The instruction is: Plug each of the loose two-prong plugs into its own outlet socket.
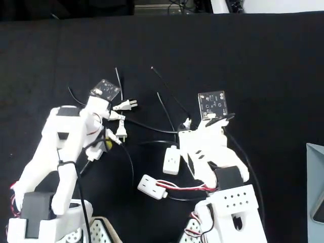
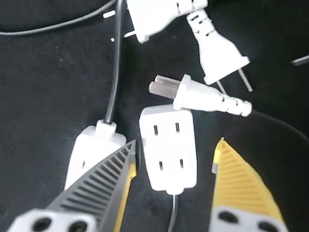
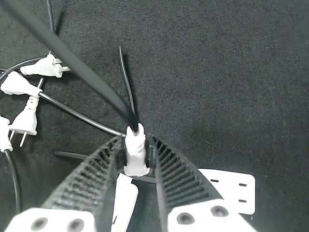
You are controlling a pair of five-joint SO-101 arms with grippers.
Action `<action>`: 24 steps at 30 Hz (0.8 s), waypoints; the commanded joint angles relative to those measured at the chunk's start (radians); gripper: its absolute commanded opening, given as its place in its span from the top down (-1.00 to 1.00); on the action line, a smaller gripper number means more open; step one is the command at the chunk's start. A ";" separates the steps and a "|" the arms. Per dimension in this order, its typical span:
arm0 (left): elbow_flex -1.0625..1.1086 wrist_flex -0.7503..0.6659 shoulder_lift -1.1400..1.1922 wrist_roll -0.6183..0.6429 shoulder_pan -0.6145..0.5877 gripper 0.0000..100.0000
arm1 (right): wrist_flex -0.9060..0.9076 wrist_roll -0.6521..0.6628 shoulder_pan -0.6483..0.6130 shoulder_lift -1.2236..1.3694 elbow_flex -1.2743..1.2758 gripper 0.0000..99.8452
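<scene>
- Looking along the right wrist view, found the right gripper (image 3: 135,140) pressed shut on a white plug (image 3: 135,159), both ribbed fingers (image 3: 91,179) flat against its sides.
- Traced its black cord (image 3: 72,53) out past the fingertips and away over the black table (image 3: 217,72); could not make out the prongs.
- Spotted a flat outlet block (image 3: 231,186) on the table just beside one finger, and a second white block (image 3: 123,198) partly tucked under the other.
- Counted a cluster of loose plugs (image 3: 26,121) lying well apart from that gripper, none touching it.
- Found the left gripper (image 2: 176,144) spread wide and pinching nothing, with a four-slot outlet (image 2: 169,154) lying flat between the grey finger (image 2: 106,179) and the yellow finger (image 2: 239,183).
- Judged that outlet close against the grey finger and apart from the yellow one.
- Saw a nearest loose plug (image 2: 203,96) lying crosswise just beyond the outlet's far end, prongs bare, and another plug (image 2: 219,53) past it.
- Noted a corded white block (image 2: 91,150) on the outer side of the grey finger, a dark cord (image 2: 113,72) leaving its end.
</scene>
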 commanded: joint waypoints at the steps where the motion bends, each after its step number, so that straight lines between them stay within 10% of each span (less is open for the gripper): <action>1: 0.054 -0.101 -0.003 -0.005 0.008 0.49 | -0.015 -0.009 0.012 -0.015 -0.004 0.98; 16: 0.128 -0.155 -0.015 -0.009 0.223 0.83 | -0.015 -0.003 0.012 -0.015 -0.002 0.98; 24: 0.120 -0.152 -0.015 -0.005 0.252 0.66 | -0.018 -0.002 0.009 -0.015 -0.002 0.98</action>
